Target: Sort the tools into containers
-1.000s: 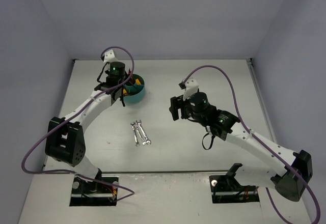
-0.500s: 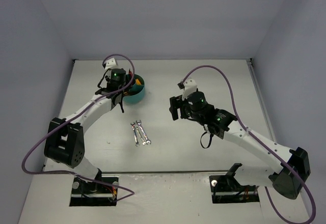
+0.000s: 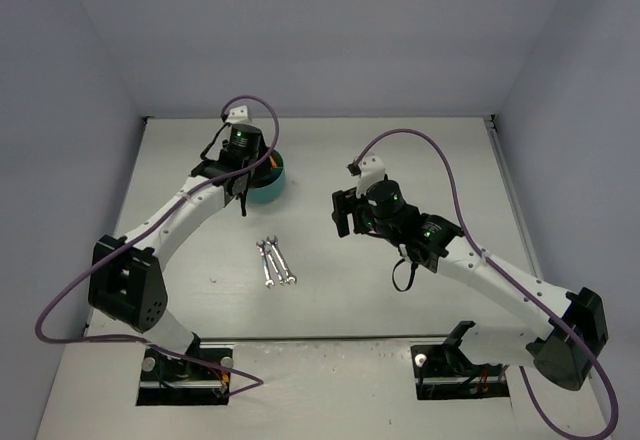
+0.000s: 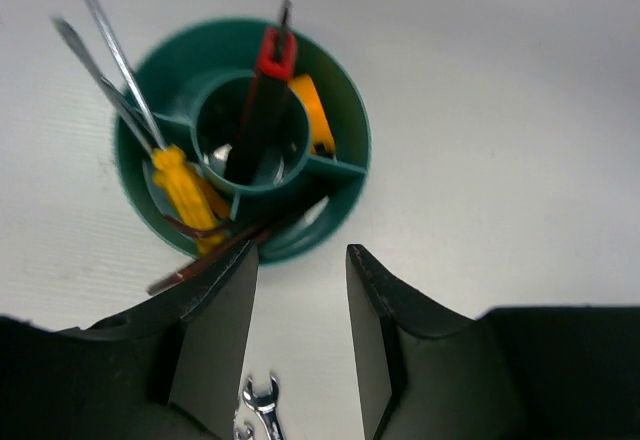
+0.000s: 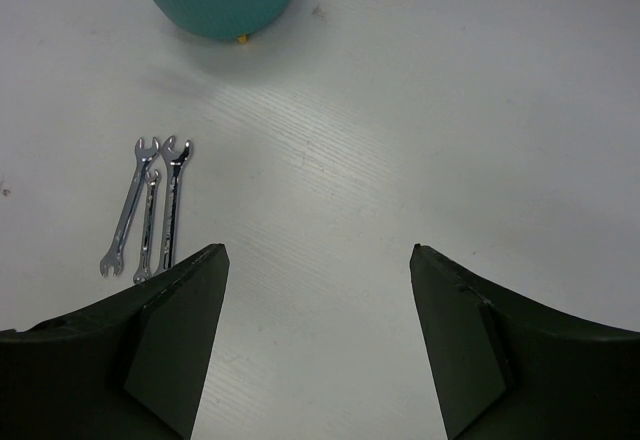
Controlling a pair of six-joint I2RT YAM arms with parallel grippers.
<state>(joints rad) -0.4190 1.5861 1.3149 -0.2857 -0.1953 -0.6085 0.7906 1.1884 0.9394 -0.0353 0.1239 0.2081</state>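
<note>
Left gripper and right gripper are both spread, empty; wrenches look light, stiff, slick, lying flat, probably best pinched across one shank's middle.

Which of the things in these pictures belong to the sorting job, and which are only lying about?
Job: organiser; in it, screwdrivers, red-handled tool, tape measure, hex keys; on the table, wrenches.
Only lying about: dark speck on the table; purple cables of the arms.
</note>
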